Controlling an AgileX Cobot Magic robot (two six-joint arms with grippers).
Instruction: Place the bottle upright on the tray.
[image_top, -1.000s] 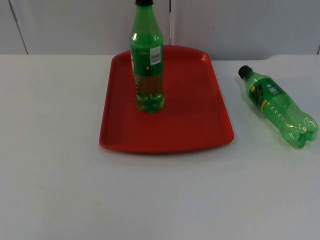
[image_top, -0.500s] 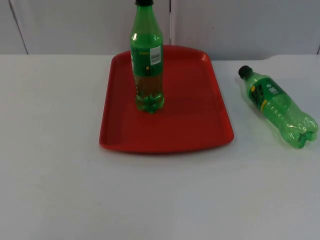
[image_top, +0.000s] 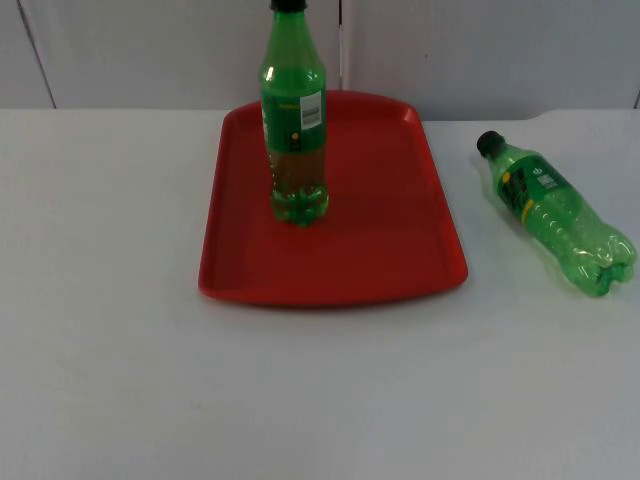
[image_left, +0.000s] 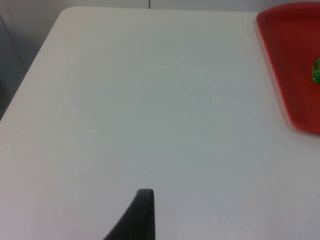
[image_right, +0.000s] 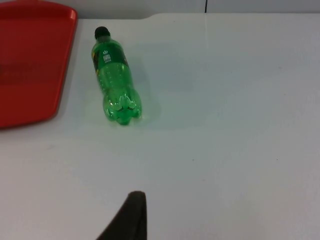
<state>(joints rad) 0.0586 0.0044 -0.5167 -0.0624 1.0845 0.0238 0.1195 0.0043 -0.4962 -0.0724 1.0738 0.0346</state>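
Observation:
A red tray (image_top: 390, 250) lies on the white table, towards the back and a little left of centre. One green bottle with a black cap (image_top: 294, 130) stands upright on the tray's left half. A second green bottle (image_top: 555, 212) lies on its side on the table right of the tray, cap towards the wall; it appears as the lying bottle (image_right: 113, 79) in the right wrist view, beside the tray's edge (image_right: 35, 70). My right gripper (image_right: 131, 217) hovers well short of that bottle's base. My left gripper (image_left: 141, 219) waits over bare table left of the tray (image_left: 292, 65).
The grey partition wall (image_top: 150, 50) closes the table's far edge just behind the tray. The table's left edge (image_left: 30, 75) runs near the left gripper. Wide bare table (image_top: 320, 400) lies in front of the tray.

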